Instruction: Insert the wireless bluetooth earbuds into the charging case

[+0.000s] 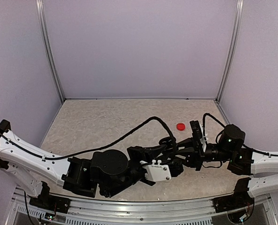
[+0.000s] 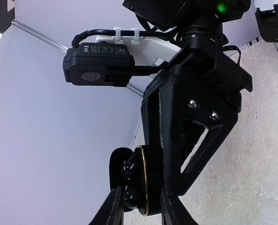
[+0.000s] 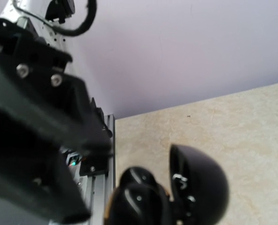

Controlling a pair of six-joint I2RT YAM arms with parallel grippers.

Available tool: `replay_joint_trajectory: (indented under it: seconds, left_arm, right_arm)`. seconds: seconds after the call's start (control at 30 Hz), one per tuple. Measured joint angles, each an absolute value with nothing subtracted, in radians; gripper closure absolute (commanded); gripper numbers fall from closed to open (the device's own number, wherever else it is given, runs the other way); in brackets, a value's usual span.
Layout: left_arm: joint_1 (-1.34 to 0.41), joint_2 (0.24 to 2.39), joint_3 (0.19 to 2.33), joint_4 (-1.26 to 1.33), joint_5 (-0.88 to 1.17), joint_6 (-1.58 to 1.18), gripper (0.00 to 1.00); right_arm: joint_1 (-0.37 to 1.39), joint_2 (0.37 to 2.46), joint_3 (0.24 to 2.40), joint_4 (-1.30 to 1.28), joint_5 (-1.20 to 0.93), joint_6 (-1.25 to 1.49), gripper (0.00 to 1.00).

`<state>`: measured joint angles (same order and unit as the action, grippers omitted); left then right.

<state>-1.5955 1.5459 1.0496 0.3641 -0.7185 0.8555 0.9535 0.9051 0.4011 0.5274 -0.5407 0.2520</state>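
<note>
R gripper: open blk case (image 3: 195,185)

- Tabletop (image 1: 106,122): flat, beige, with a faint mottled, stone-like pattern. It fills the floor of the enclosure from the near edge to the back wall.
- Back wall (image 1: 139,47): plain pale lavender panel, upright, meeting the tabletop along a straight seam.
- Left side wall (image 1: 17,70) and right side wall (image 1: 263,61): the same pale panel material, closing in the tabletop on both sides.
- Corner posts: one light metal post (image 1: 50,51) at the back-left corner and one (image 1: 230,51) at the back-right corner, each standing where a side wall joins the back wall.
- Near-edge rail (image 1: 143,206): silver metal profile, running the width of the table.
</note>
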Motion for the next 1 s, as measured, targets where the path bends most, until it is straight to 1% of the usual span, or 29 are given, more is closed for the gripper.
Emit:
replay_joint_trajectory:
  seconds: [0.33, 0.5, 0.67, 0.8, 1.0]
  left_arm:
    - [-1.622, 1.539, 1.049, 0.363, -0.693, 0.840, 0.64]
    - [-1.620, 1.480, 1.036, 0.365, -0.685, 0.775, 0.63]
    - [-1.583, 1.394, 1.025, 0.365, -0.649, 0.637, 0.58]
    - [-1.501, 1.312, 0.996, 0.356, -0.548, 0.469, 0.53]
    - [-1.389, 1.221, 0.961, 0.348, -0.386, 0.261, 0.52]
  right_arm:
    - [0.953, 0.905, 0.401, 0.559, -0.522, 0.245, 1.00]
    - [0.953, 0.894, 0.401, 0.562, -0.511, 0.216, 1.00]
    - [0.953, 0.867, 0.401, 0.563, -0.508, 0.171, 1.00]
    - [0.953, 0.841, 0.401, 0.562, -0.513, 0.124, 1.00]
    - [0.953, 0.818, 0.401, 0.561, -0.547, 0.064, 1.00]
